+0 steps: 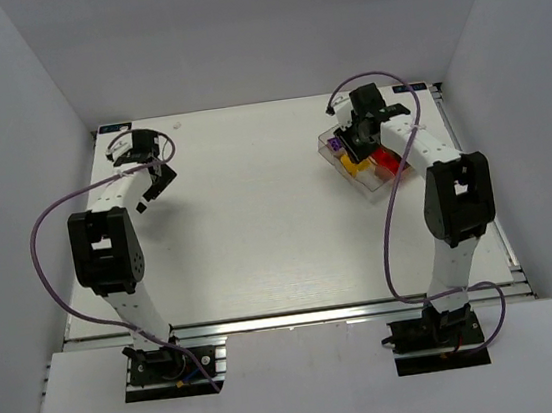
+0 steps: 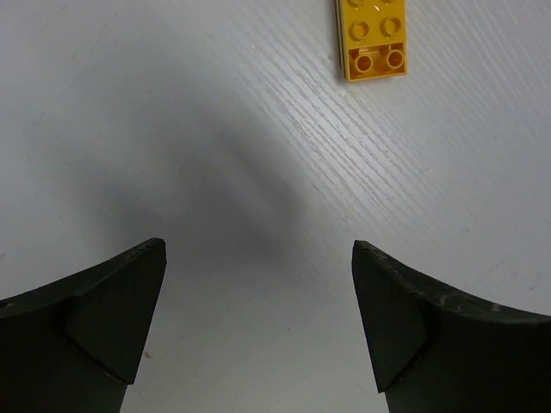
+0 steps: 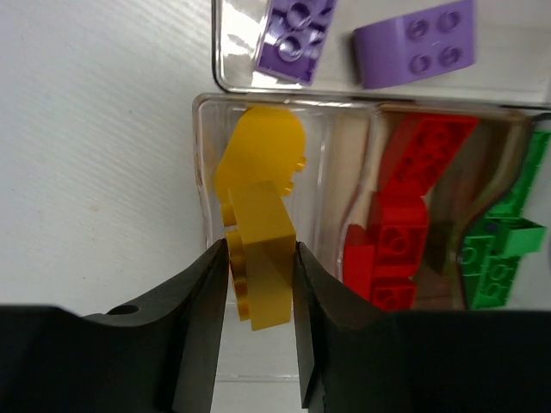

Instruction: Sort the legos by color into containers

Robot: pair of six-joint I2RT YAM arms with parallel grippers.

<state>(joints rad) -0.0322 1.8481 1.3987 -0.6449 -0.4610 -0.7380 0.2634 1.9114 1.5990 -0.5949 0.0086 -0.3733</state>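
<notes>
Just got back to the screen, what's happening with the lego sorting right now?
The right gripper has its fingers shut on a yellow piece, holding it at the end compartment of the clear box, next to the one with red bricks. Green bricks and purple bricks already sit in other compartments. The left gripper is open over the table, holding nothing, with another yellow brick lying loose ahead of it.

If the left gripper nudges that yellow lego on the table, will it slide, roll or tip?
The yellow lego probably slides rather than rolls: it looks boxy and lies flat on the table. It looks like hard plastic, so likely stiff and light. Its glossy sides might slip in the open left gripper unless squeezed squarely.
</notes>
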